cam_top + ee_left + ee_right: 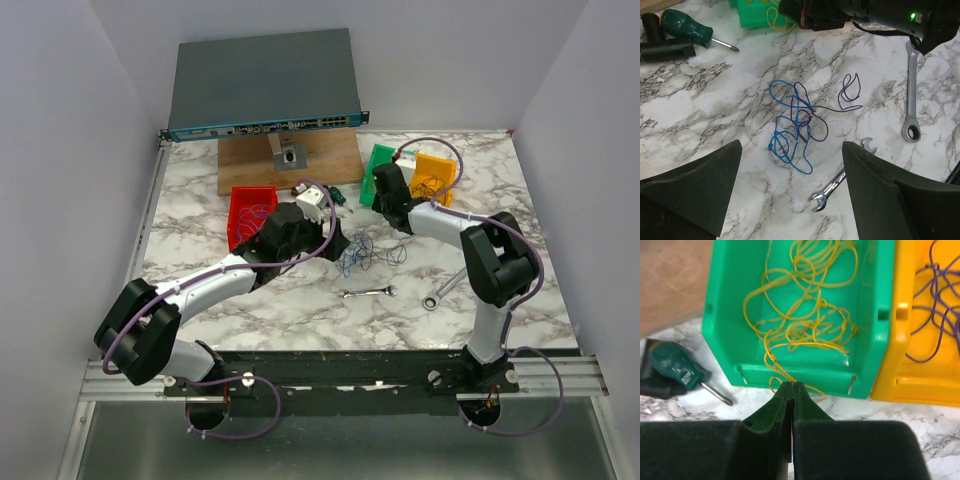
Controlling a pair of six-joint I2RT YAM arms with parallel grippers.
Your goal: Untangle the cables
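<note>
blue and dark purple cables point(795, 125) are sitting tangled together on the marble counter point(715, 100), below and beyond your left fingers point(695, 190), which are hanging wide open. your right fingers point(785, 405) are pressing closed at the front lip of the green bin point(725, 300), where the yellow cables point(805, 315) are spilling over. can't tell if they're pinching a strand. more purple wire point(940, 305) is lying in the yellow bin point(900, 350) beside it. a small wrench point(832, 187) is lying near the tangle.

The right tool point(791, 391), fingers pressed together, sits at yellow cables point(800, 326) spilling from the green bin point(725, 300)
</note>
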